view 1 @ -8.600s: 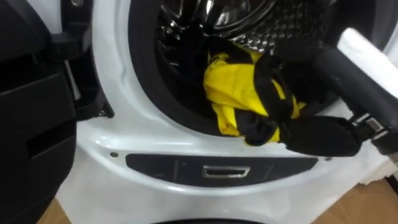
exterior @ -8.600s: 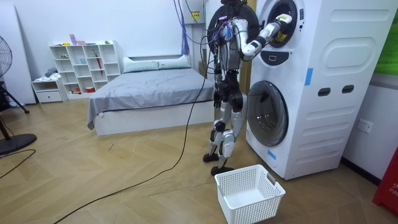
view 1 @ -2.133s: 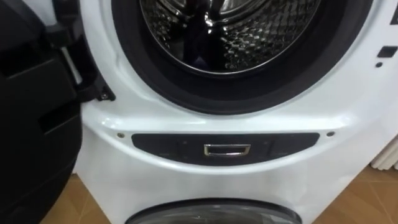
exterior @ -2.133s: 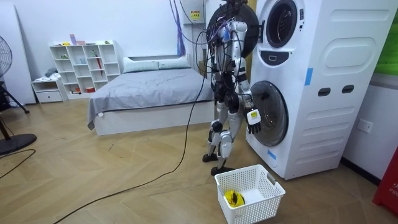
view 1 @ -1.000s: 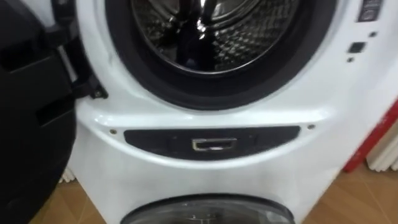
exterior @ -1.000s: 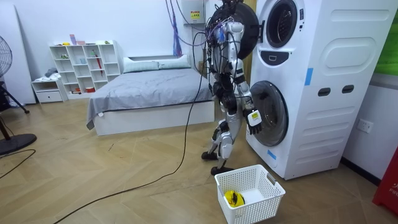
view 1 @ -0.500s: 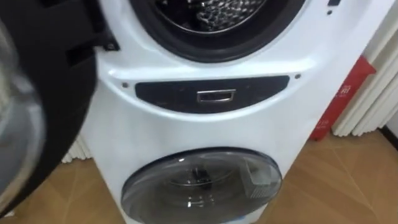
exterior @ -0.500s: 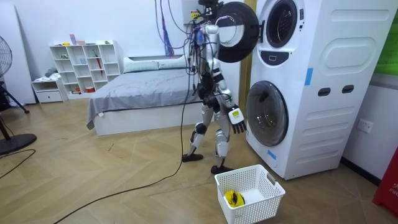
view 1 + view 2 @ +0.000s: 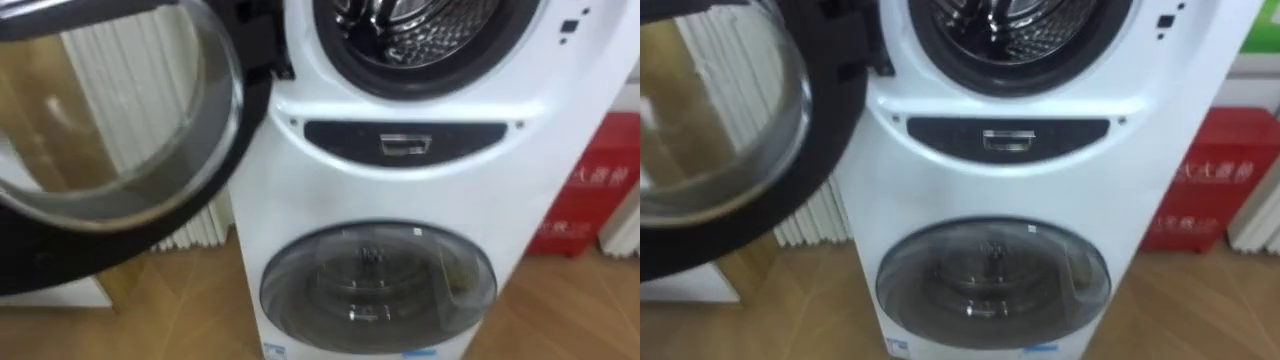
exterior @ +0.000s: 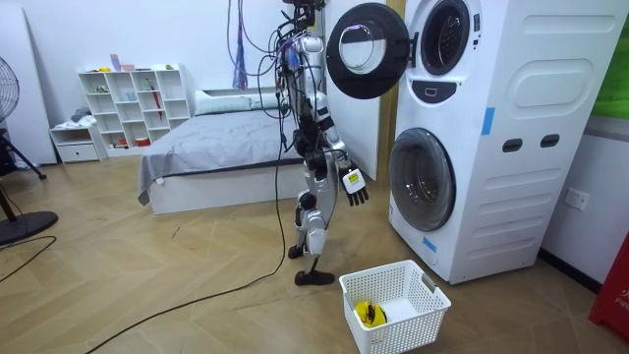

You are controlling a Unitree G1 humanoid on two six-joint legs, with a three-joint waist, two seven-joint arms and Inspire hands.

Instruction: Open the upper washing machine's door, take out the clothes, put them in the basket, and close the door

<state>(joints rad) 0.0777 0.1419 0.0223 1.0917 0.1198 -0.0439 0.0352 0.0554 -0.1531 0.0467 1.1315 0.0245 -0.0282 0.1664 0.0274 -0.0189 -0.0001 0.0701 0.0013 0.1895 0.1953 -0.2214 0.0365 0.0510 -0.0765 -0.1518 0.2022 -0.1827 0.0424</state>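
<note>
One yellow cloth (image 10: 370,315) is lying in the white basket (image 10: 403,334), which is sitting on the wood floor (image 10: 147,285) just in front of the stacked washers (image 10: 511,147). I am standing upright on that floor a little way off the machines, facing them, with the grey bed (image 10: 226,138) behind me and the basket near my feet, toward the room view's right.

My right hand (image 10: 354,187) is hanging beside my hip, fingers loosely spread and pointing down, gripping nothing and well apart from both cloth and basket.

Up top, the upper door (image 9: 120,120) is swinging wide to my left, its round glass and thick dark rim taking up that side of what I am seeing. Beside it, the drum (image 9: 430,30) is showing its shiny perforated wall inside a dark ring. Just under the opening, a dark panel (image 9: 405,143) with a small silver handle is running across the white front. Below that, the lower door (image 9: 378,278) is sitting closed, its glass grey and round.

Behind the open door, a white radiator (image 9: 190,235) is standing against the wall. On my right, a red object (image 9: 590,200) is standing on the floor just beside the washers. Across the room, a white shelf (image 10: 133,108) is standing beside the bed.
</note>
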